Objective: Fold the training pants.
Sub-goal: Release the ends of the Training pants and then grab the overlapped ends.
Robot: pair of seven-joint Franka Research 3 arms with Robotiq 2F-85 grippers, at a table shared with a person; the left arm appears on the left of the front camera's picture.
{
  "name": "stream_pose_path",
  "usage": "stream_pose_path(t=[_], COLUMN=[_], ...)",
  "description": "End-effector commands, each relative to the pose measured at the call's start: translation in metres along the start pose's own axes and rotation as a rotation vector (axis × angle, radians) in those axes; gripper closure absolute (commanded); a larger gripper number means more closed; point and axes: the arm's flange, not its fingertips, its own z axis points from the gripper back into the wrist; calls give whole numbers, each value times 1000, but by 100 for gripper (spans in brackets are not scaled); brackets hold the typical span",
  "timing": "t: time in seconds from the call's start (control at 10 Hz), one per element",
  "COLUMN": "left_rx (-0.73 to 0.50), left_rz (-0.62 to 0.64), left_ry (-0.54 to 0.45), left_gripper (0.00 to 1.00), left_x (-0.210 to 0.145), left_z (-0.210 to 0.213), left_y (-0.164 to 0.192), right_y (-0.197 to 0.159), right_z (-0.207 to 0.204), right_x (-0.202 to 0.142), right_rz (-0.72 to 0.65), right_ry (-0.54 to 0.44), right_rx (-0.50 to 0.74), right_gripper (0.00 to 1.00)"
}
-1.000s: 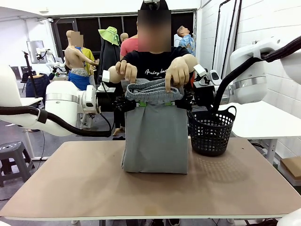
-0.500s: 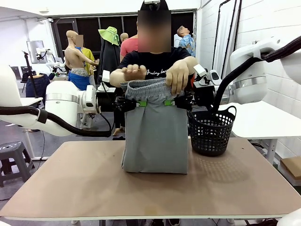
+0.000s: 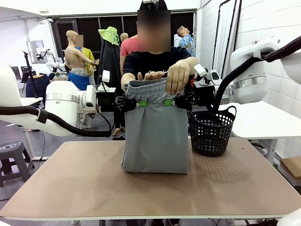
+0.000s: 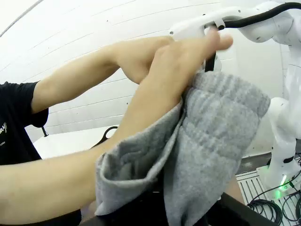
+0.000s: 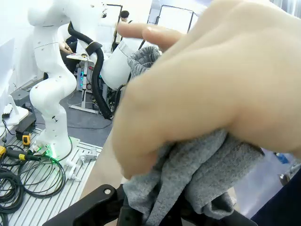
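The left gripper [image 3: 137,103] is pinched shut on one end of the gathered waistband of the training pants [image 3: 155,136], its green pads pressed flat on the grey cloth; the right gripper [image 3: 170,102] is clamped the same way on the other end, so the two hold the waistband stretched level between them, well above the table [image 3: 70,183]; in the left wrist view the thick grey fabric bunches up from between that gripper's fingers, and the right wrist view shows the same bundle of cloth caught low between its own; one hand of the person [image 3: 178,75] grips the top of the waistband just above the right gripper, while the other hand [image 3: 150,75] lies flatter behind the band's middle, touching or nearly touching it; the pants hang as a doubled grey panel, their lower fold resting on the table about midway between its left and right edges, towards the far edge; a black mesh basket [image 3: 211,129] stands just beside them near the far right corner; the step in hand looks like an early one, the garment being held up and squared off at the waist with the person's help; the next move probably calls for both arms to carry the waistband together, at equal height and tension, so the panel lays over without skewing
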Motion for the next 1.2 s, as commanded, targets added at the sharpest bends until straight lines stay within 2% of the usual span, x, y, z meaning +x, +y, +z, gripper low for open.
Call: stream_pose_path(t=[0.0, 1.1], left_rx=[10, 10], left_rz=[12, 12], left_ry=[2, 2], left_gripper=[100, 100], left_x=[5, 5], left_z=[1, 1], left_y=[0, 0], right_y=[2, 2], right_z=[0, 0], right_x=[0, 0], right_rz=[8, 8], right_ry=[-16, -16], right_rx=[-5, -5], right_gripper=[100, 100])
